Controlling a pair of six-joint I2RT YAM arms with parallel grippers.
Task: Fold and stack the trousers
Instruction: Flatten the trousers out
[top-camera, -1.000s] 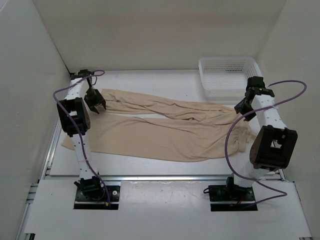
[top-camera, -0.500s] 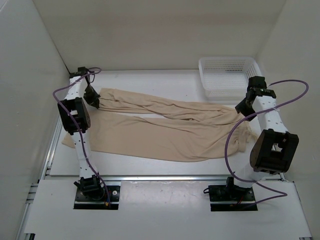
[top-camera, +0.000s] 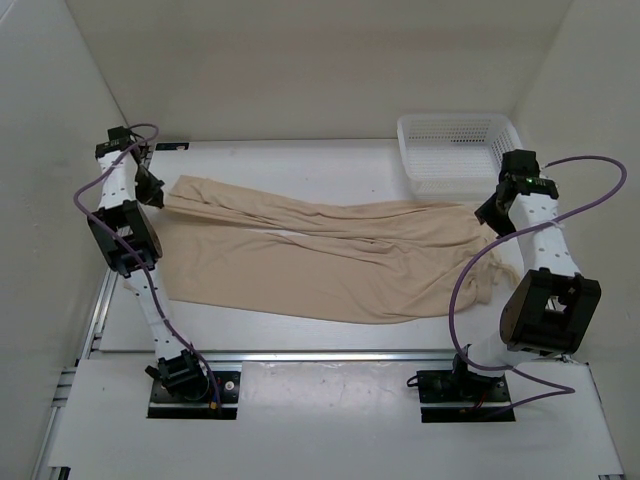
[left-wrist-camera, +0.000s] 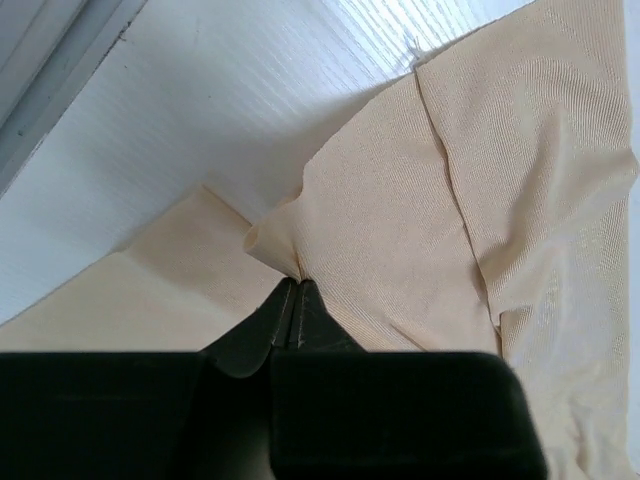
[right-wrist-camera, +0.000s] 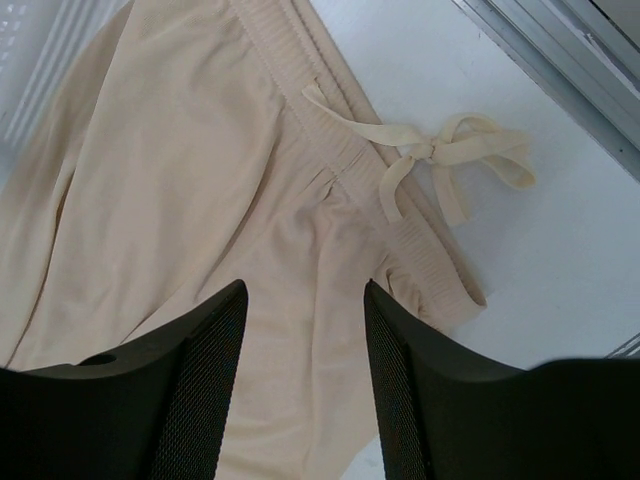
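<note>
While left jaws clamp the trousers (left-wrist-camera: 420, 200), right jaws gape, waistband (right-wrist-camera: 335, 135) partly behind right arm (top-camera: 540, 240).

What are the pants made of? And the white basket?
The trousers look like thin, soft cloth, matte beige: they wrinkle and drape, and a fine weave shows up close. The basket looks like white plastic, with mesh walls full of small holes.
</note>
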